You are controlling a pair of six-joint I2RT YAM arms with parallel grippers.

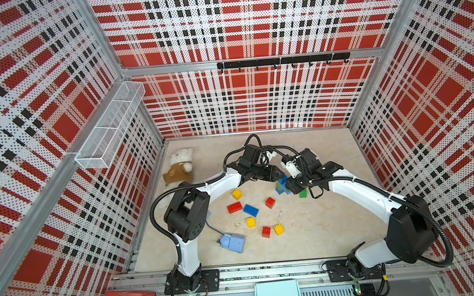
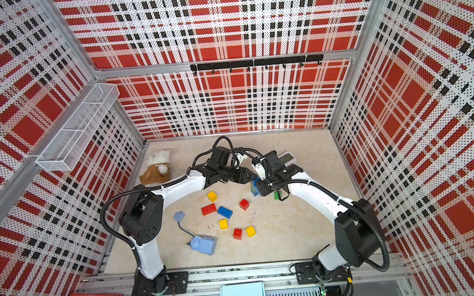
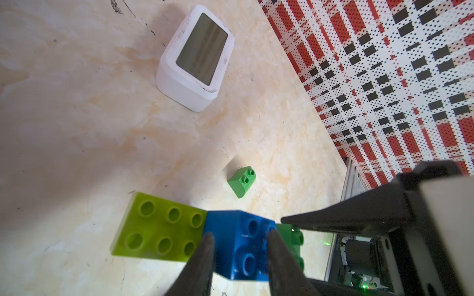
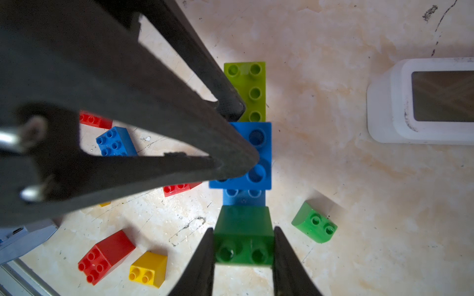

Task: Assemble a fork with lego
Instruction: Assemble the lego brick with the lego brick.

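Lime, blue, light-blue and green plastic makes up the row of bricks (image 4: 243, 198), held between both arms over the middle of the table (image 1: 336, 233); the loose bricks (image 1: 250, 210) lie scattered nearer the front. The left gripper (image 3: 241, 234) is clamped on the blue square brick (image 3: 238, 246), the right gripper (image 4: 243, 228) on the dark green brick (image 4: 243, 220) at the row's end. With two stiff grips on one chain, any mismatch between the arms would likely bend it and pop a joint, and the unheld lime brick (image 4: 252, 87) could drop off
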